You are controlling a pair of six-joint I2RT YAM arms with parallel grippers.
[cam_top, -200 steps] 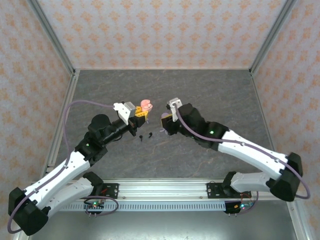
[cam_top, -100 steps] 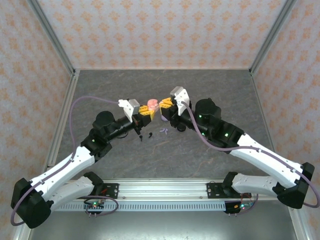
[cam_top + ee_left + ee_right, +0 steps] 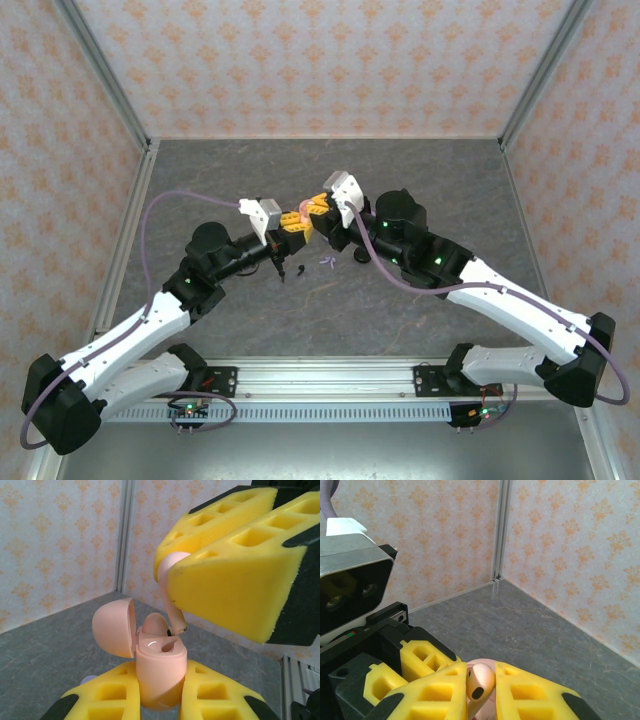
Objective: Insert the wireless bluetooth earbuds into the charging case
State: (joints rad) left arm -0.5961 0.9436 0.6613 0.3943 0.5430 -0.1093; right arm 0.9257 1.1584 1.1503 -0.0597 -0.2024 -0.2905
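Observation:
In the left wrist view my left gripper [image 3: 160,682] is shut on a pink charging case [image 3: 161,667], held upright with its lid [image 3: 114,627] swung open to the left. One pink earbud [image 3: 153,625] sits in the case; the slot beside it is empty. My right gripper [image 3: 172,565] hangs just above, shut on a second pink earbud [image 3: 170,582] whose stem tip hovers at that slot. The right wrist view shows that earbud's head [image 3: 481,680] pinched between yellow fingers [image 3: 532,695]. From above, both grippers [image 3: 293,228] [image 3: 318,208] meet mid-table over the case [image 3: 301,215].
Two small black earbuds [image 3: 283,272] and a purple one [image 3: 326,262] lie loose on the grey table [image 3: 420,190] right below the grippers. Patterned walls close the table in on three sides. The left wrist camera housing [image 3: 350,590] is close to the right gripper.
My right gripper rose higher with the pink earbud and moved slightly left until it stood over the open case. The left gripper shifted slightly right, still holding the case.

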